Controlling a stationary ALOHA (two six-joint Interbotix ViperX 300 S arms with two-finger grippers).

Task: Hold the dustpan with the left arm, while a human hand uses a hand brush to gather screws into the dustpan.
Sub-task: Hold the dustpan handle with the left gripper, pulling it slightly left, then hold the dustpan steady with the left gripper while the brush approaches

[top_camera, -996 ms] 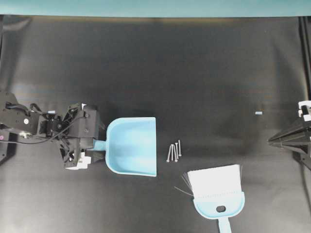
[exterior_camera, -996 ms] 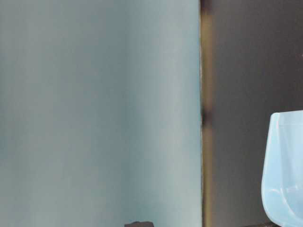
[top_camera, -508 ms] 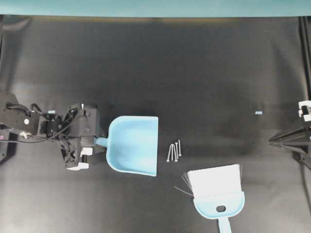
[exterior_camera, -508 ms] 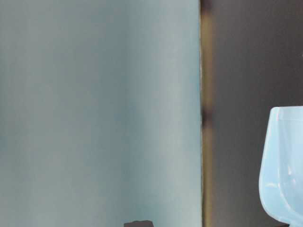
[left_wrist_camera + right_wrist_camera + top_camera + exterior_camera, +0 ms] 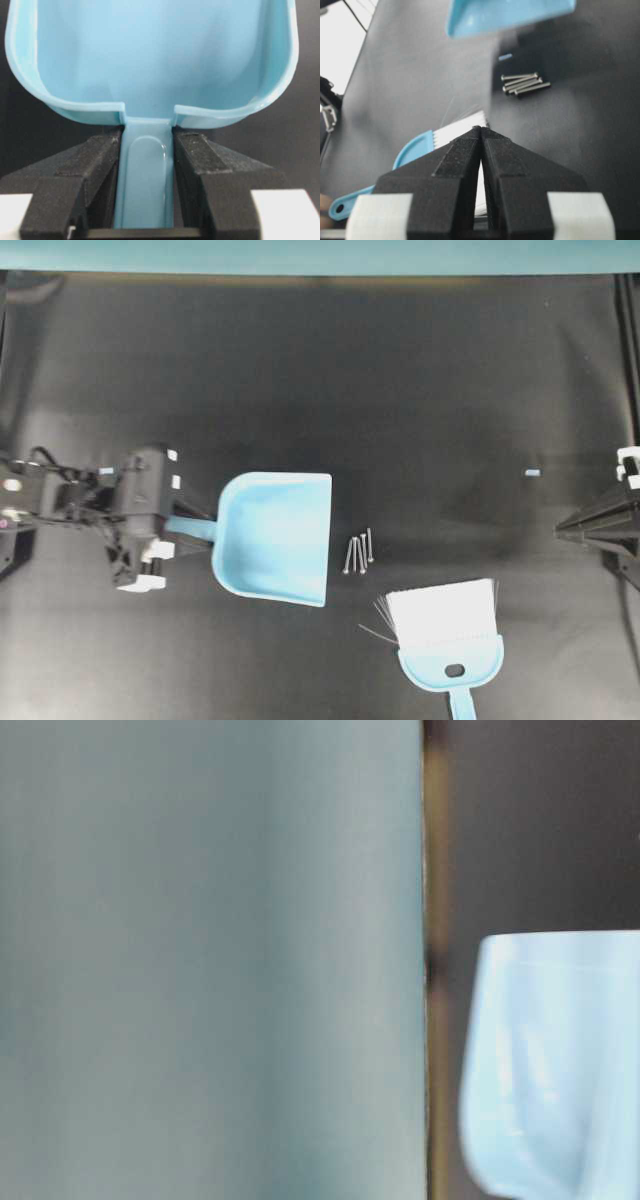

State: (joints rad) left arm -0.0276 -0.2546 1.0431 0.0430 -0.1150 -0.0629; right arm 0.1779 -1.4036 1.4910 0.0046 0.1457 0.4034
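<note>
- While judged from present positions: first step done, left gripper pinching the dustpan by its handle, open edge turned toward the screws.
- Appears raised off the mat in the table-level view; not certain.
- Sweeping not begun: 4 screws lying together just beside the dustpan's open edge, none inside.
- Brush lying untouched near the screws; no human hand clearly seen.
- Right gripper pressed together, empty, parked well apart.

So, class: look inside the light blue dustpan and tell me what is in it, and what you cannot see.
The dustpan tray looks bare: plain blue plastic. The four screws lie outside, beside its open edge. The left hand grips its handle. The tabletop beneath the tray is covered.
</note>
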